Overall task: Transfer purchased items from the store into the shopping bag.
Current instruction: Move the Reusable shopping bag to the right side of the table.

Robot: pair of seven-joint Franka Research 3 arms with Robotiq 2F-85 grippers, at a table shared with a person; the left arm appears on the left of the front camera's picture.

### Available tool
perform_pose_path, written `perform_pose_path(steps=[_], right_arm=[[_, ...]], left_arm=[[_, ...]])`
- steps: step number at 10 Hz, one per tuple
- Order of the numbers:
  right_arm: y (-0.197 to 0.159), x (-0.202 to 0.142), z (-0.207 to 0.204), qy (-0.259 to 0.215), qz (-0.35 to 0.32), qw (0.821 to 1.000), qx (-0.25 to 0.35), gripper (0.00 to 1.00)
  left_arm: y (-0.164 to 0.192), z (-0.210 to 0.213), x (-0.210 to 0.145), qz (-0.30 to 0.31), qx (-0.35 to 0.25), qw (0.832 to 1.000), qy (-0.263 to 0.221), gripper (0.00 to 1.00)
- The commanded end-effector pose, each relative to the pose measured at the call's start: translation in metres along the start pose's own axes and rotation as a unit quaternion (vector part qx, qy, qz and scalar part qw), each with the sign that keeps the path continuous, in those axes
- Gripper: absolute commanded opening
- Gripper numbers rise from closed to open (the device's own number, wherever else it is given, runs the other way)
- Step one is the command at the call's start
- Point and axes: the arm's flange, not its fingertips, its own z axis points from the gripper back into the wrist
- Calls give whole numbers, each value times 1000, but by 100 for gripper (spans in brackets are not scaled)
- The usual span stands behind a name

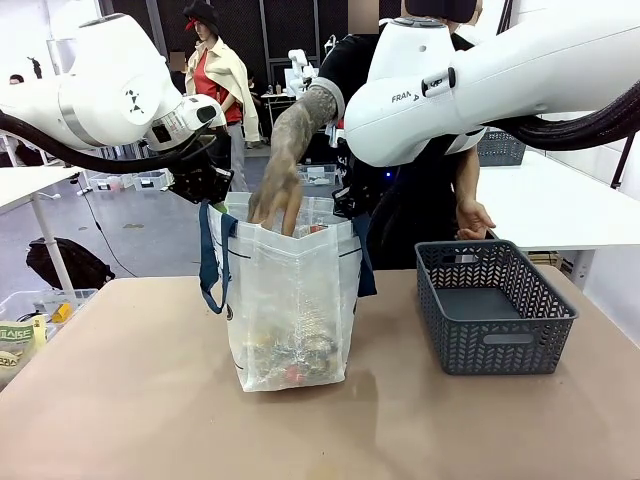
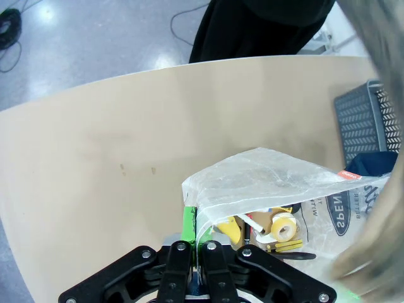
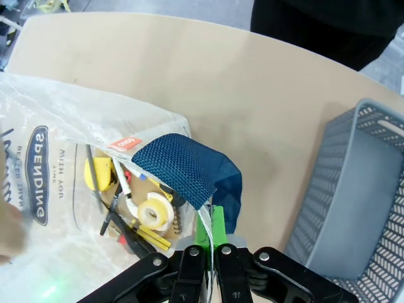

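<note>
The translucent white shopping bag (image 1: 290, 300) stands mid-table, with navy handles (image 1: 208, 260) hanging at its sides. My left gripper (image 1: 211, 202) is shut on its left rim and my right gripper (image 1: 350, 205) is shut on its right rim, holding the mouth wide. A person's hand (image 1: 278, 195) reaches down into the bag. In the left wrist view my gripper (image 2: 194, 237) pinches the rim of the bag (image 2: 265, 180) above a yellow tape roll (image 2: 284, 227). In the right wrist view my gripper (image 3: 208, 237) pinches the rim beside the navy handle (image 3: 186, 170), over a yellow piece (image 3: 98, 173) and pen-like sticks (image 3: 148, 237). The dark grey basket (image 1: 492, 345) stands to the right with a bare floor.
The person stands at the far edge, the other hand (image 1: 475, 215) hanging above the basket. A clear crate (image 1: 25, 325) with packets sits off the table's left end. White tables (image 1: 560, 205) stand behind, one bearing another grey basket (image 1: 500, 148).
</note>
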Motion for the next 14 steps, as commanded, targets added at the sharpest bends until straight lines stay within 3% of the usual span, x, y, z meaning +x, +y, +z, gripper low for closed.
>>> perform_pose_path(steps=[1,6,9,14], right_arm=[[-3,-1,1,-3,-5,1000,1,0],[22,14,-1,6,57,998,-21,0],[31,23,-4,5,77,997,-27,0],[61,38,-3,2,129,991,-35,0]], left_arm=[[0,0,0,0,0,1000,0,0],[-11,-11,9,-58,-110,992,4,0],[-10,-20,17,-71,-183,981,3,58],[-12,-35,23,-98,-280,955,-15,58]])
